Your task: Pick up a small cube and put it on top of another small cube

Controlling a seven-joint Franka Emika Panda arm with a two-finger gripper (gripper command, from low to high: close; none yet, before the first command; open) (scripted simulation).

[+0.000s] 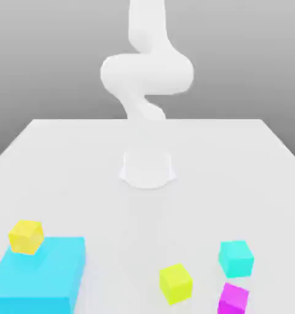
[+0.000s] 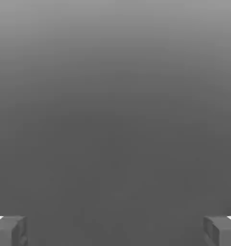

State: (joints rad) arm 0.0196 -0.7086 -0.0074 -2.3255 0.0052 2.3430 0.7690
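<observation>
The small lime cube (image 1: 175, 283) rests on the white table near the front edge, a little to the exterior view's right of centre. The small turquoise cube (image 1: 236, 257) stands to its right and slightly farther back, apart from it. In the hand view my gripper (image 2: 115, 230) is open, its two grey fingertips (image 2: 9, 230) spread wide with nothing between them and plain grey background beyond. The white arm (image 1: 146, 73) rises from its base (image 1: 147, 168) at the table's middle and runs up past the top of the picture.
A magenta cube (image 1: 233, 298) sits just in front of the turquoise one. At the front on the exterior view's left lies a large flat cyan block (image 1: 42, 279) with a golden-yellow cube (image 1: 26, 237) on its back corner.
</observation>
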